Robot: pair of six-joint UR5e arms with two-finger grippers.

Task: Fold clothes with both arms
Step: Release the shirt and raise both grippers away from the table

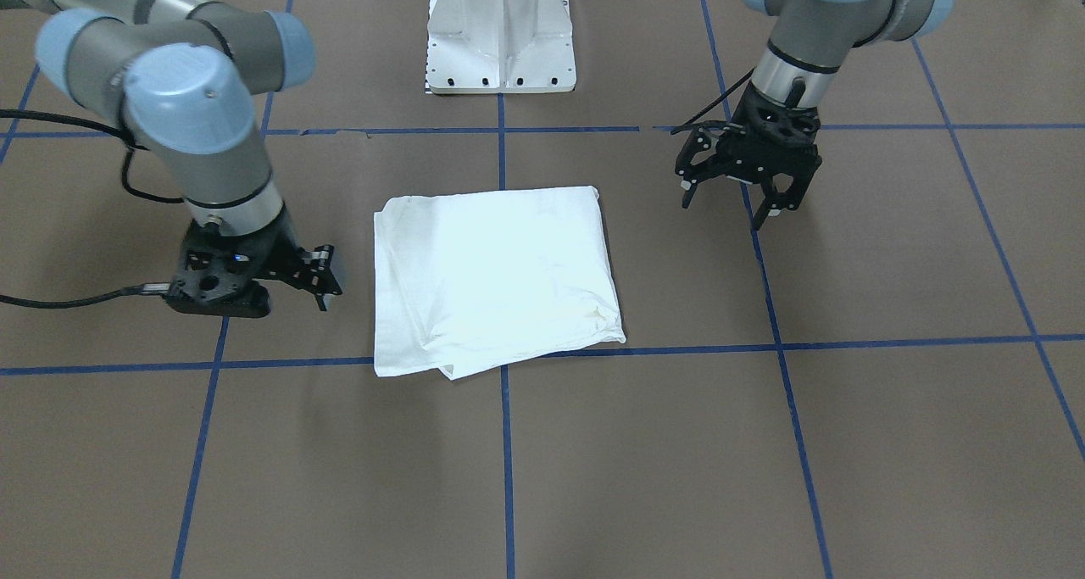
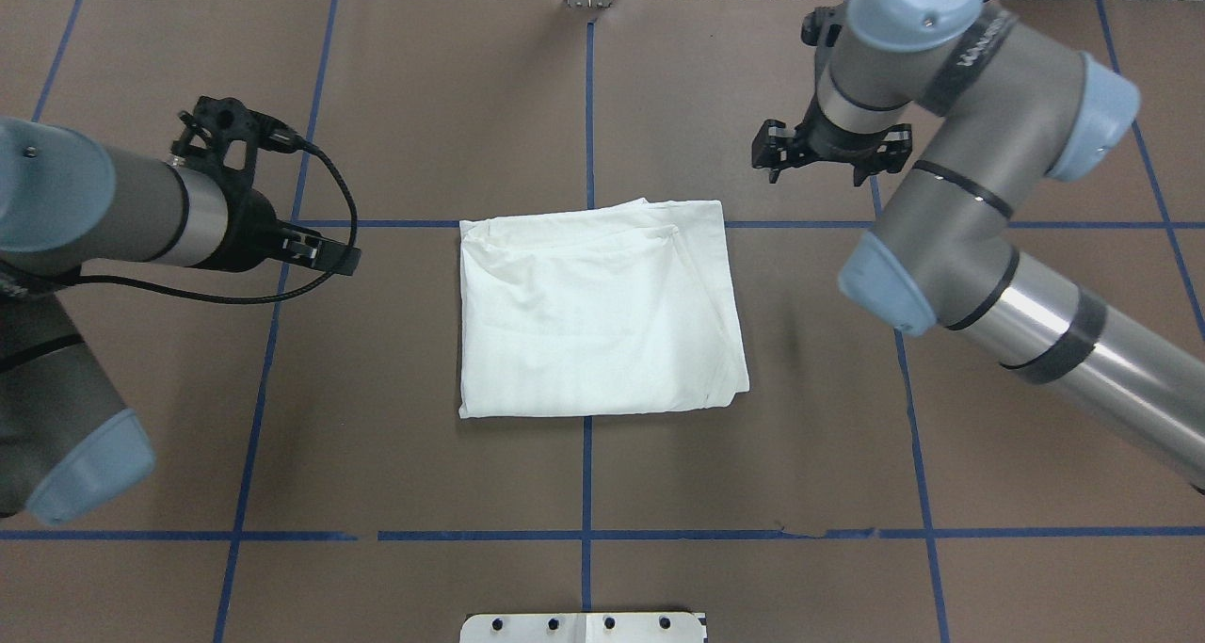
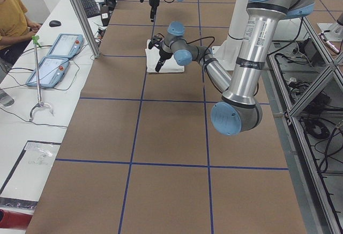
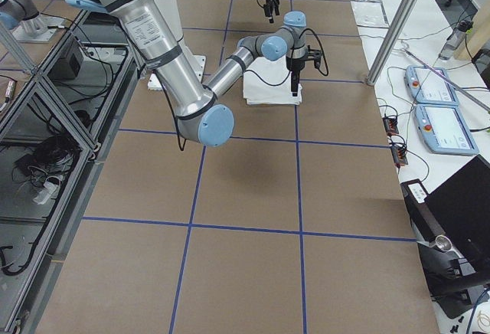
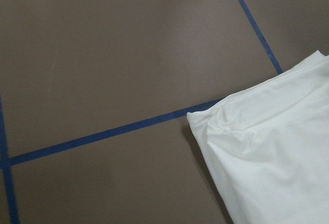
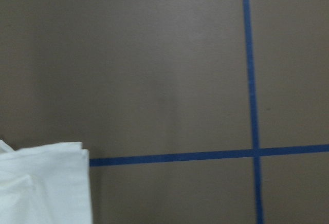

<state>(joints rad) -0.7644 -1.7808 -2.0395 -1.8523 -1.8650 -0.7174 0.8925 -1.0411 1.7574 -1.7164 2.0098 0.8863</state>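
The clothes (image 1: 496,278) (image 2: 602,309) are one white garment, folded into a rough rectangle and lying flat mid-table; no print shows. My left gripper (image 1: 729,208) (image 2: 331,257) hovers beside one far corner of it, open and holding nothing. My right gripper (image 2: 817,168) (image 1: 322,295) hangs off the opposite side, open too, a gap away from the fabric. The left wrist view shows a rumpled corner of the clothes (image 5: 272,152) on brown table. In the right wrist view only a small corner of the clothes (image 6: 43,185) shows. No fingers appear in either wrist view.
The white metal pedestal (image 1: 500,45) (image 2: 584,627) stands at the robot's side of the table. Blue tape lines cross the brown surface. A seated person (image 3: 10,14) and control pendants (image 3: 53,57) are at a side bench, with a metal post (image 3: 80,14).
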